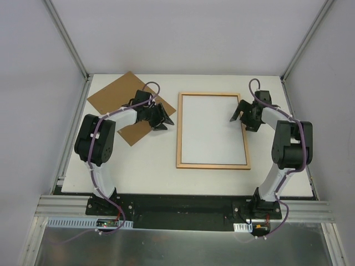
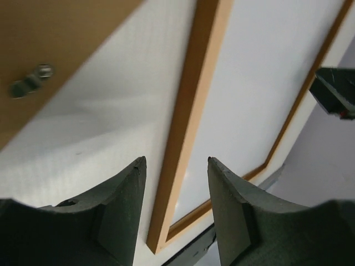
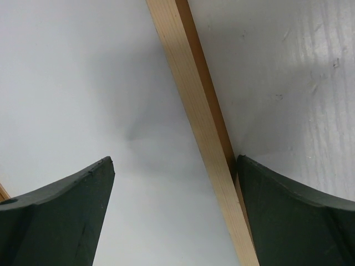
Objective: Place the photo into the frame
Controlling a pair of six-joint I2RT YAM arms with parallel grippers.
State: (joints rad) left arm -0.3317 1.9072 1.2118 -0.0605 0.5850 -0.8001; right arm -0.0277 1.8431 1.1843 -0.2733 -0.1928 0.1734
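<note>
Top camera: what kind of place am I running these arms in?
Most likely a lab test cell, not a home or shop. A white table stands inside plain grey walls with aluminium corner posts, and both arms are bolted to a black rail at its near edge.

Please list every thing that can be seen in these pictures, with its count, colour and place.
frame: one, orange-brown wood border around a white inside, flat at the table's centre.
board: one, brown, flat at the far left, partly under the left arm, with a small metal clip.
table: one, white, under everything.
left tool: one, dark, open, holding nothing, beside the frame's left edge.
right tool: one, dark, open wide, straddling the frame's right edge.
</note>
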